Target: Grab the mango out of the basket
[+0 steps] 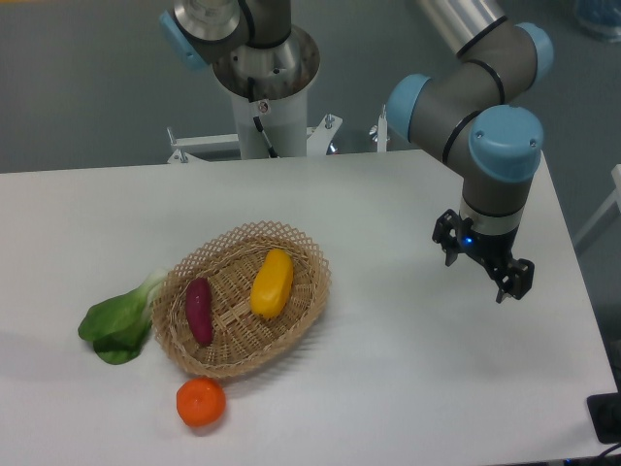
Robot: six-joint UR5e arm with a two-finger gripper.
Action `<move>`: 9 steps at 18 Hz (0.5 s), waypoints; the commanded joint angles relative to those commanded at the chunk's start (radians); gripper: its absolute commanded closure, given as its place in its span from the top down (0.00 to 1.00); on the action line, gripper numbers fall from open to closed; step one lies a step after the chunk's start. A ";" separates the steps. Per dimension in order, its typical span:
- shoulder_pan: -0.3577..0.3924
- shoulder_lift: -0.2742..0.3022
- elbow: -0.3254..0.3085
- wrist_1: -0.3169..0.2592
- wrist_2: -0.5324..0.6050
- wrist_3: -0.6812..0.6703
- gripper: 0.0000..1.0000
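The mango (272, 282) is a smooth yellow-orange oblong fruit lying in the right half of the basket (301, 309), an oval tan wicker basket with a lacy rim at the table's centre-left. A dark purple oblong vegetable (199, 310) lies beside it in the basket's left half. My gripper (482, 264) hangs over the right side of the table, well to the right of the basket and apart from it. Its fingers point down and seem spread apart, with nothing between them.
A round orange fruit (201, 402) sits on the table just in front of the basket. A green leafy vegetable (118, 325) lies against the basket's left rim. The arm's base column (264, 87) stands behind the table. A dark object (606, 417) is at the right edge.
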 joint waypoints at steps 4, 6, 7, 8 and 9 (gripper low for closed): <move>-0.002 0.002 -0.005 0.003 0.005 0.000 1.00; -0.003 0.005 -0.017 0.009 0.008 -0.003 1.00; -0.005 0.008 -0.024 0.017 0.008 -0.003 1.00; -0.005 0.008 -0.028 0.015 0.006 -0.008 1.00; -0.005 0.008 -0.026 0.015 0.003 -0.008 1.00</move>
